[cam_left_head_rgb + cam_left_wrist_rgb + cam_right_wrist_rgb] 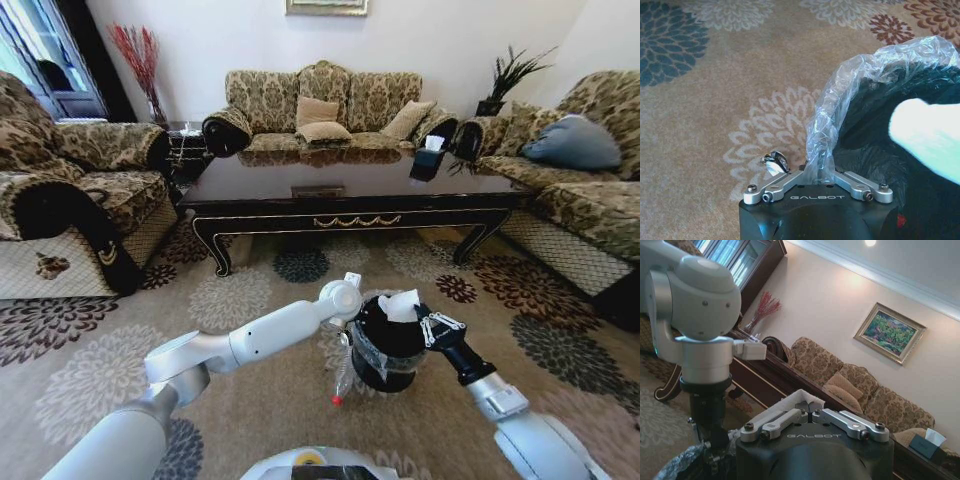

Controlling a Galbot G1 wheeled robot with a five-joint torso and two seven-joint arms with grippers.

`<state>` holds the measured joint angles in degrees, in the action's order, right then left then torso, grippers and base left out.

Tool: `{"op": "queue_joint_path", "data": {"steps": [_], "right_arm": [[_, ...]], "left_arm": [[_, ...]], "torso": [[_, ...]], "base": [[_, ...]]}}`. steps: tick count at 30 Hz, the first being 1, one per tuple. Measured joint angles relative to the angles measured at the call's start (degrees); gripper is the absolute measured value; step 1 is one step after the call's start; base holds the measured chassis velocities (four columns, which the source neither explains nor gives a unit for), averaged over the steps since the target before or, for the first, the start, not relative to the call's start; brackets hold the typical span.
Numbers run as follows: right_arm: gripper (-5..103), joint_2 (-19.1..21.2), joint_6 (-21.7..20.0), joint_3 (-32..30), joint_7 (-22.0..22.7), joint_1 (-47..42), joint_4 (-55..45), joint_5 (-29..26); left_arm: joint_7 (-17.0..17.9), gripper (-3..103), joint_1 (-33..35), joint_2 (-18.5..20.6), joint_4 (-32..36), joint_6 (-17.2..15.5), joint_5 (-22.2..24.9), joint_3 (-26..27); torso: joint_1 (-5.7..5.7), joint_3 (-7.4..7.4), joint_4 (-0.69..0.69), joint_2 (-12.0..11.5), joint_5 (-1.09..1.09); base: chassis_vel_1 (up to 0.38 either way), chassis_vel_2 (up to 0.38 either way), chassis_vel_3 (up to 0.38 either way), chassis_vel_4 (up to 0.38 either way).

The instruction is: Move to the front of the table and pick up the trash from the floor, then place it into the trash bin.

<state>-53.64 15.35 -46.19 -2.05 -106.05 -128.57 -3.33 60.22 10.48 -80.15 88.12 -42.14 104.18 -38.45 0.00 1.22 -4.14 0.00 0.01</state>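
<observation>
The black trash bin (385,362) with a clear liner stands on the patterned floor (250,400) in front of the dark table (350,200). My left gripper (351,326) (818,171) is shut on the liner's rim (827,125) at the bin's left side. Above the bin's opening, my right gripper (424,322) (808,410) is shut on the crumpled white paper wad (400,305) (807,399); the wad shows blurred in the left wrist view (927,137). A clear bottle with a red cap (341,384) lies on the carpet against the bin's left front.
Sofas stand on the left (80,190), behind the table (330,110) and on the right (580,180). A tissue box (428,160) sits on the table. A small shiny piece (775,162) lies on the carpet by the left gripper. Open carpet stretches to the left.
</observation>
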Motion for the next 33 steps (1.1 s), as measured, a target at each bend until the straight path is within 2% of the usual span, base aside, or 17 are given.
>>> {"op": "queue_joint_path", "data": {"steps": [5, 6, 8, 12, 14, 18, 19, 22, 24, 27, 29, 33], "right_arm": [[0, -0.3, 0.3, 0.4, -0.2, 0.4, 1.9, 0.6], [4, -0.3, 0.5, 0.5, -0.7, 0.3, 2.3, 0.8], [4, -0.3, 0.6, 0.5, -1.0, 0.3, 2.5, 1.1], [25, -0.2, 1.2, 0.3, -1.5, 0.9, 3.4, 2.6], [25, -0.2, 1.3, 0.2, -1.5, 1.0, 3.6, 2.8], [46, 0.0, 1.8, 0.0, -1.5, 0.8, 4.2, 3.3], [46, 0.0, 1.8, 0.0, -1.5, 0.8, 4.2, 3.3], [62, -0.2, 2.0, 0.2, -1.4, 0.9, 4.6, 3.3], [62, -0.2, 2.0, 0.2, -1.3, 0.9, 4.7, 3.3], [79, -0.3, 2.0, 0.4, -1.1, 1.3, 4.9, 3.1], [79, -0.3, 2.0, 0.4, -1.1, 1.3, 5.0, 3.0], [98, -0.3, 1.8, 0.4, -0.5, 1.6, 5.1, 1.6]], "left_arm": [[0.1, 0, -0.3, 0.0, 0.7, 0.0, 0.6, -0.5], [0.2, 0, -0.4, 0.0, 0.8, 0.0, 0.8, -0.6], [0.4, 0, -0.5, 0.0, 0.8, 0.0, 0.9, -0.6], [0.8, 0, -0.8, -0.1, 1.0, 0.0, 1.2, -0.7], [0.8, 0, -0.8, -0.1, 1.0, 0.0, 1.2, -0.7], [1.2, 0, -0.2, -0.2, 1.2, 0.0, 1.1, -0.7], [1.2, 0, -0.2, -0.2, 1.2, 0.0, 1.1, -0.7], [1.4, 0, 0.3, 0.6, 1.8, 0.0, 1.0, -0.7], [1.4, 0, 0.4, 0.9, 1.9, 0.0, 1.0, -0.6], [1.5, 0, 1.2, 3.6, 3.0, 0.0, 0.9, 0.3], [1.5, 0, 1.3, 4.2, 3.2, 0.0, 0.9, 0.6], [1.5, 0, 2.5, 8.3, 4.5, 0.0, 0.7, 3.3]], "torso": [[0.0, 0.0, -0.01, 0.0, 0.0], [0.0, 0.0, -0.01, 0.0, 0.0], [0.0, 0.0, -0.02, 0.0, -0.01], [0.0, 0.0, -0.01, 0.0, -0.01], [0.0, 0.0, -0.01, 0.0, -0.01], [0.0, 0.0, -0.02, 0.0, -0.01], [0.0, 0.0, -0.02, 0.0, -0.01], [0.0, 0.0, -0.03, 0.0, -0.01], [0.0, 0.0, -0.03, 0.0, -0.01], [0.0, 0.0, -0.01, 0.0, -0.01], [0.0, 0.0, -0.01, 0.0, -0.02], [0.0, 0.0, -0.01, 0.0, -0.03]], "base": [[0.0, 0.0, 0.0, 0.0], [0.0, 0.0, 0.0, 0.0], [0.0, 0.0, 0.0, 0.0], [0.0, 0.0, 0.0, 0.0], [0.0, 0.0, 0.0, 0.0], [0.0, 0.0, 0.0, 0.0], [0.0, 0.0, 0.0, 0.0], [0.0, 0.0, 0.0, 0.0], [0.0, 0.0, 0.0, 0.0], [0.0, 0.0, 0.0, 0.0], [0.0, 0.0, 0.0, 0.0], [0.0, 0.0, 0.0, 0.0]]}}
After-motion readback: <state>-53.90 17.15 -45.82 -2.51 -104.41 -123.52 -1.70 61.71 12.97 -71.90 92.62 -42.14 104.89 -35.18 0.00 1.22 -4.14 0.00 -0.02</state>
